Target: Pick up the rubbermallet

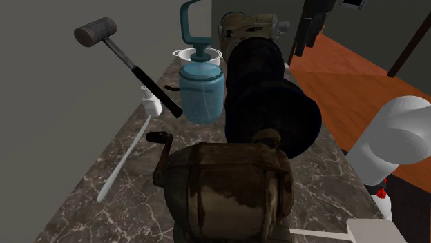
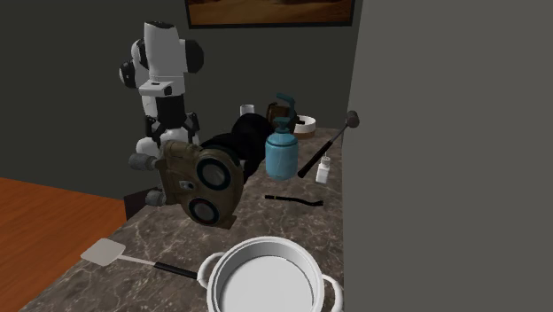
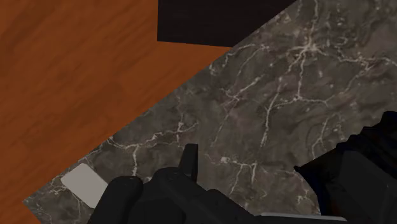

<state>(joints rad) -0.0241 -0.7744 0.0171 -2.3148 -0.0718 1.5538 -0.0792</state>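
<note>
The rubber mallet [image 1: 97, 32] has a dark grey-brown head and a black handle with a pale upper part. It stands tilted, head up against the grey wall, with the handle's end on the marble counter beside the blue jar [image 1: 201, 88]. From across the counter the mallet [image 2: 352, 118] shows against the wall on the second exterior view's right, its handle slanting down past the blue jar [image 2: 283, 152]. My gripper [image 2: 168, 122] hangs under the white hand at the counter's far side, well apart from the mallet. The wrist view looks down on the counter's edge [image 3: 191, 89] and the wooden floor.
A brown barrel with a crank [image 1: 228, 186] and a bulky black object [image 1: 271, 103] stand between the arm and the mallet. A small white bottle [image 1: 150, 105] sits by the handle, a white pot [image 2: 266, 282] and a spatula [image 2: 106, 253] at the near end.
</note>
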